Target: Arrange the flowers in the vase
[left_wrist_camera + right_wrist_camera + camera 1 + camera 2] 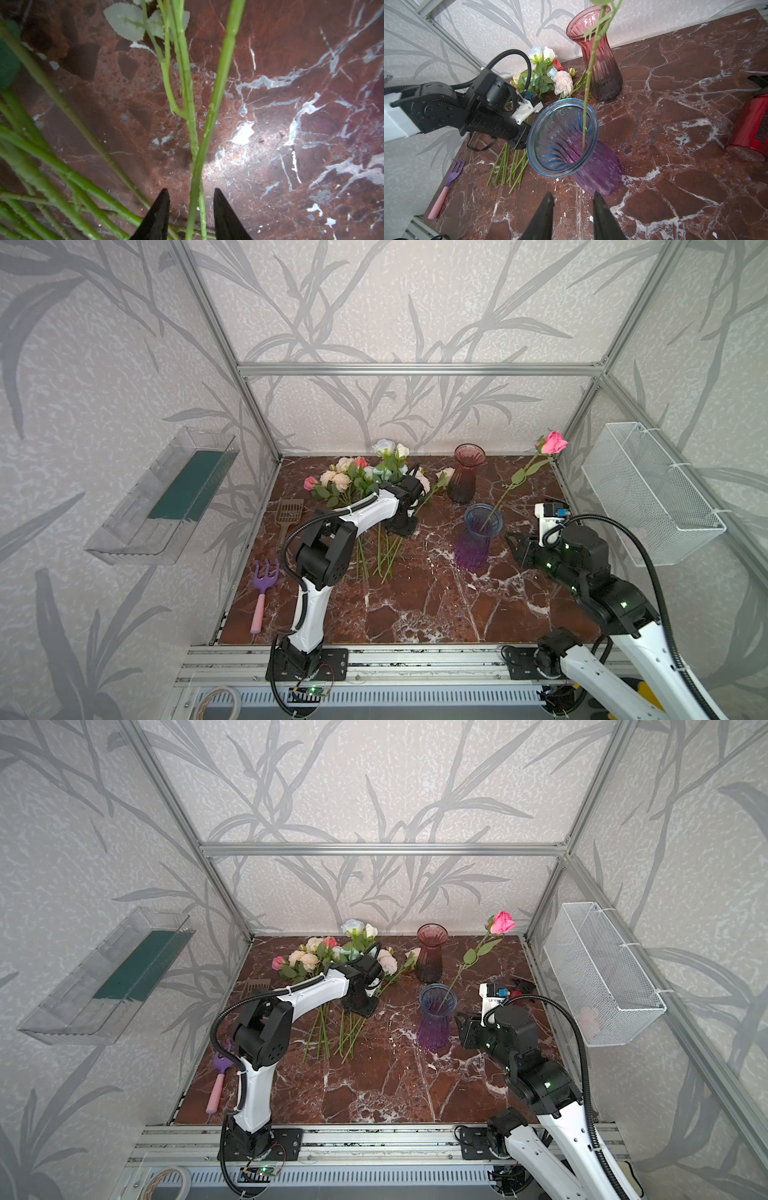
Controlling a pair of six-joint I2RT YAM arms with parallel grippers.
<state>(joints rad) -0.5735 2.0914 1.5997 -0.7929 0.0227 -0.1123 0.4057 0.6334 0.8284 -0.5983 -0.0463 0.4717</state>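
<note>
Left wrist view: the left pincer (190, 192) stands narrow astride two thin green stems (196, 162) of the heaped artificial roses (365, 477), with gaps on both sides (no pinch yet). One pink rose (555, 443) leans in the blue-rimmed purple glass vase (478, 539). The right pincer (573, 195), narrow and empty, hovers just beside it. I judge this a pick: nip a stem, lift clear, then cross the bare red marble surface (415, 605). A ribbed red glass vase (467, 472) crowds the far side.
</note>
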